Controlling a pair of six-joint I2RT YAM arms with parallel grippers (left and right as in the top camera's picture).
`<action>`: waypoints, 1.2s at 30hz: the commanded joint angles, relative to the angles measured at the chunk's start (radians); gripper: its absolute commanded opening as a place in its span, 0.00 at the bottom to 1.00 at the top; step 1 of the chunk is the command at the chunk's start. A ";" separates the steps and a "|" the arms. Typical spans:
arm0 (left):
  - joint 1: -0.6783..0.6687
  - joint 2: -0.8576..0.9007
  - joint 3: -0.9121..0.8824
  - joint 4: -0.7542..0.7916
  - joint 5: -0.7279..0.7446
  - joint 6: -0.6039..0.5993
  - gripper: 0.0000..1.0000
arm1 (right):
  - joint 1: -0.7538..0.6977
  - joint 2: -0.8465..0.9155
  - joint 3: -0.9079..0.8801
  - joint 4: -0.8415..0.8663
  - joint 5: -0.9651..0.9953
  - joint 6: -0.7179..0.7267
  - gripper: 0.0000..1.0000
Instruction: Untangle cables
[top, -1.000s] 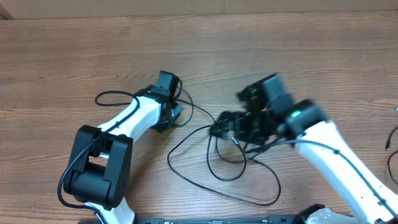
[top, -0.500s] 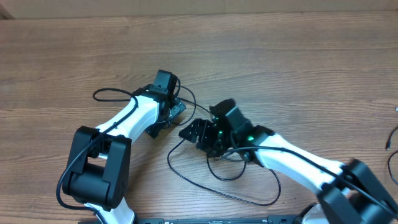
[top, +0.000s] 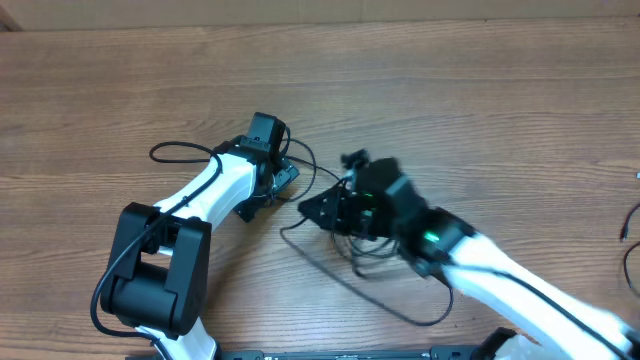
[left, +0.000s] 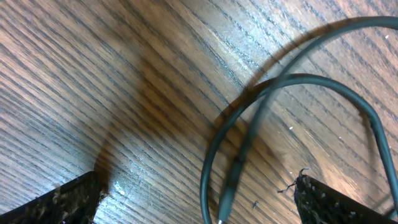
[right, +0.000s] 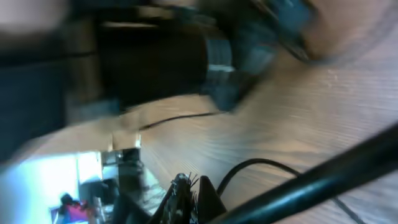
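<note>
Thin black cables (top: 340, 268) lie in overlapping loops on the wooden table, right of centre. My left gripper (top: 285, 180) is low over the table and open wide. In the left wrist view a cable loop (left: 292, 78) and a plug end (left: 229, 193) lie between the spread fingers (left: 62, 199) of the left gripper (left: 198, 182), untouched. My right gripper (top: 308, 210) is blurred just right of the left one, at the loops' left end. In the right wrist view the right gripper (right: 196, 190) is shut, and a thin cable (right: 249, 163) curves out from its tips.
More thin black cord (top: 630, 215) shows at the table's far right edge. The left arm (top: 160, 260) stretches from the lower left, its own wire (top: 175, 150) looping beside it. The right arm (top: 520, 285) reaches in from the lower right. A thick dark band (right: 329, 174) crosses the right wrist view.
The left gripper opened and stayed put. The right gripper swung left to the tangle's left end and shut there. The cable loops are now shifting and blurred.
</note>
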 joint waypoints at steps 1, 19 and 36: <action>0.005 0.031 -0.033 -0.005 -0.002 0.011 1.00 | -0.001 -0.214 0.080 -0.096 0.167 -0.386 0.04; 0.005 0.031 -0.033 -0.005 -0.002 0.012 1.00 | -0.023 -0.705 0.164 -0.231 0.450 -0.595 0.04; 0.005 0.031 -0.033 -0.005 -0.002 0.011 1.00 | -0.023 -0.644 0.281 -0.256 0.322 -0.655 0.04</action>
